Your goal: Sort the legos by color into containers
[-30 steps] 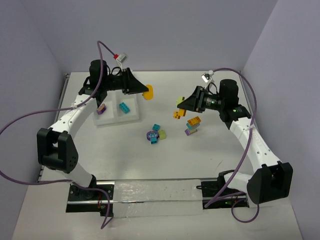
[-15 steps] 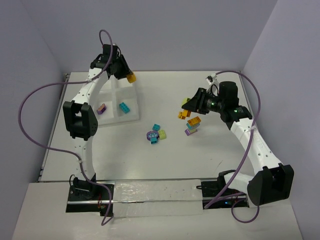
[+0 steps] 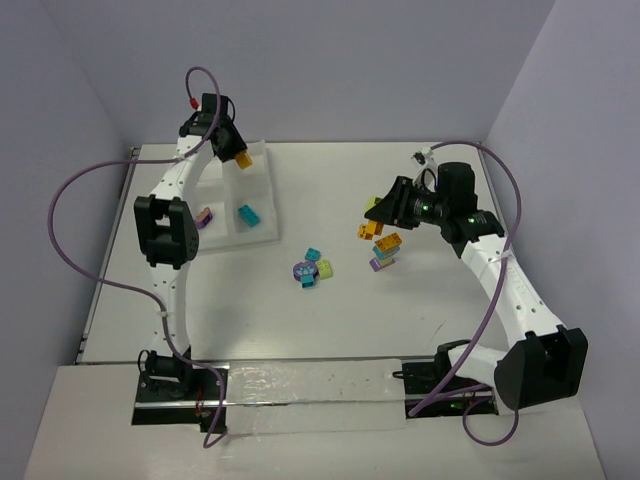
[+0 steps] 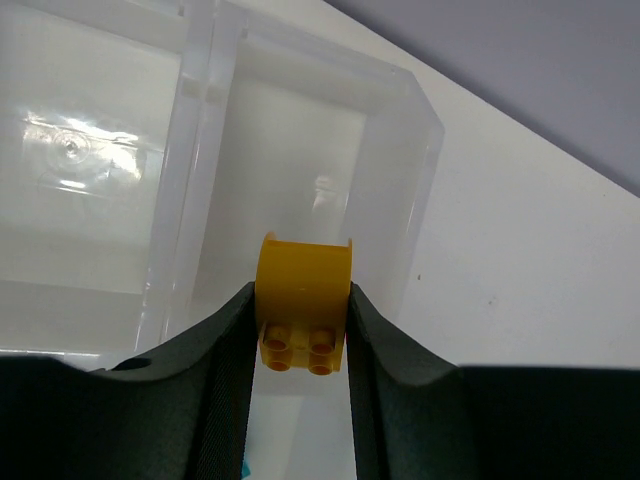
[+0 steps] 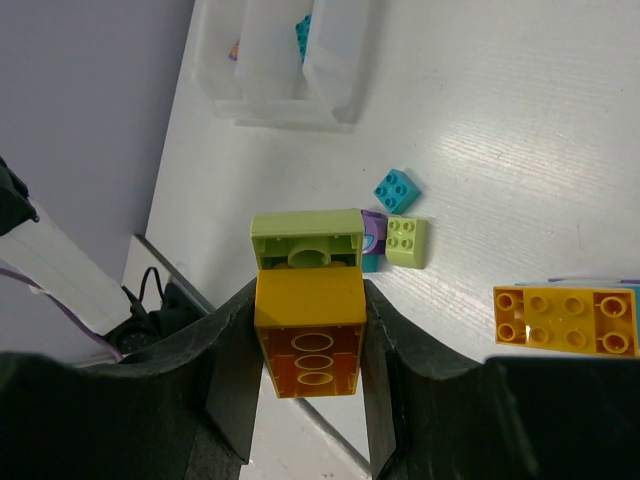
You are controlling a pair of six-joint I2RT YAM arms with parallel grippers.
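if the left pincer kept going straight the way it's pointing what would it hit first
Most likely the bare floor of the tray's far right compartment, and the orange brick clamped in the left pincer would land there first. Depth is hard to judge.
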